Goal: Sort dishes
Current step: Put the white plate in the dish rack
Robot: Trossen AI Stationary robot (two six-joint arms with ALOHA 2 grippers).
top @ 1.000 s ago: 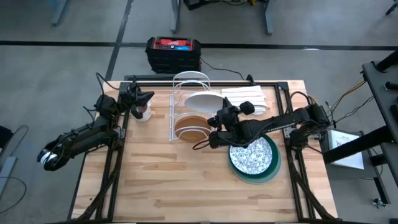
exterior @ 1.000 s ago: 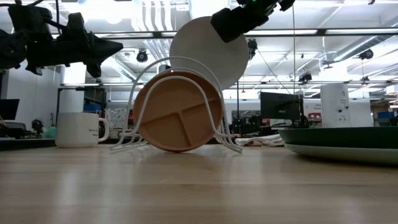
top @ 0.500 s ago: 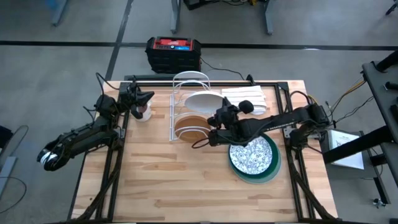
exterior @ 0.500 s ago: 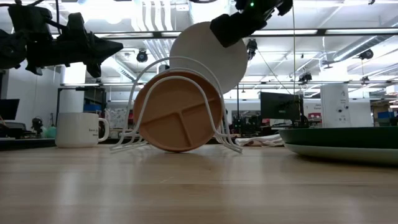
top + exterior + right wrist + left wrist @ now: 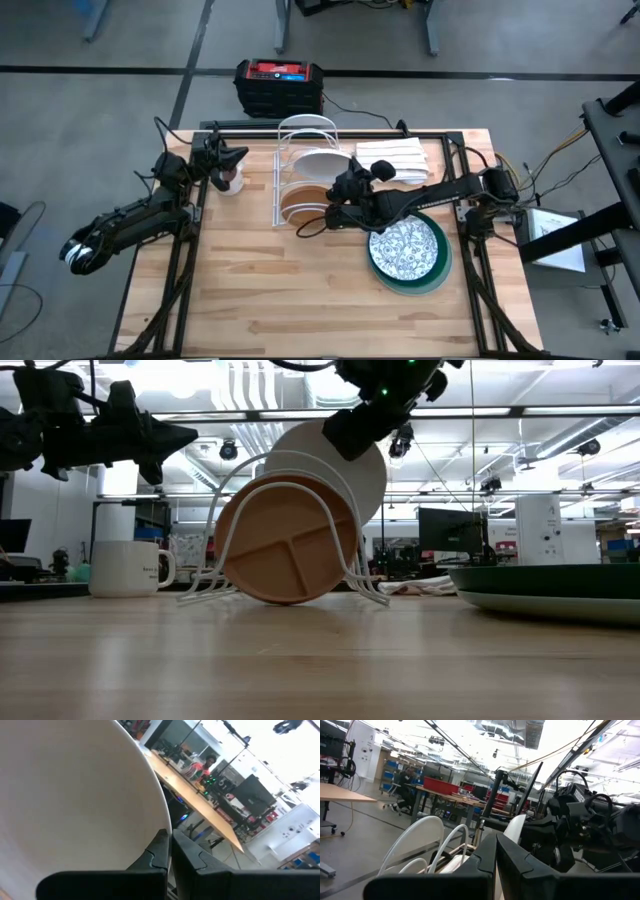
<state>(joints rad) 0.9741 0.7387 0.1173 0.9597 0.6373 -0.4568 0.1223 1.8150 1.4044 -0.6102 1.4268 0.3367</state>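
A white wire rack (image 5: pixel 290 170) stands at the table's far middle. A tan-brown plate (image 5: pixel 288 540) stands on edge in it, between the wires. A plain white plate (image 5: pixel 335 465) stands on edge just behind the tan one, and my right gripper (image 5: pixel 345 190) is shut on it. A grey-speckled plate (image 5: pixel 408 246) lies on a larger dark green plate (image 5: pixel 400 284) at the right. My left gripper (image 5: pixel 238 156) hovers shut above the mug (image 5: pixel 231 182) at the far left, touching nothing. My right gripper pinches the white plate's rim (image 5: pixel 159 820) between its two fingers, at the plate's upper right edge (image 5: pixel 372 452) in the low view. The fingers come about level from the table's right. The plate stands on edge, tilted; the tan plate hides its lower edge.
Folded white cloths (image 5: pixel 398 156) lie at the far right, beside the rack. A black and red box (image 5: pixel 279 84) sits on the floor beyond the table. The near half of the wooden table (image 5: pixel 300 310) is bare.
My right gripper has carried the white plate down and toward the table's left edge, staying shut on its rim. The plate now sits lower, closer behind the rack's wires and the tan plate.
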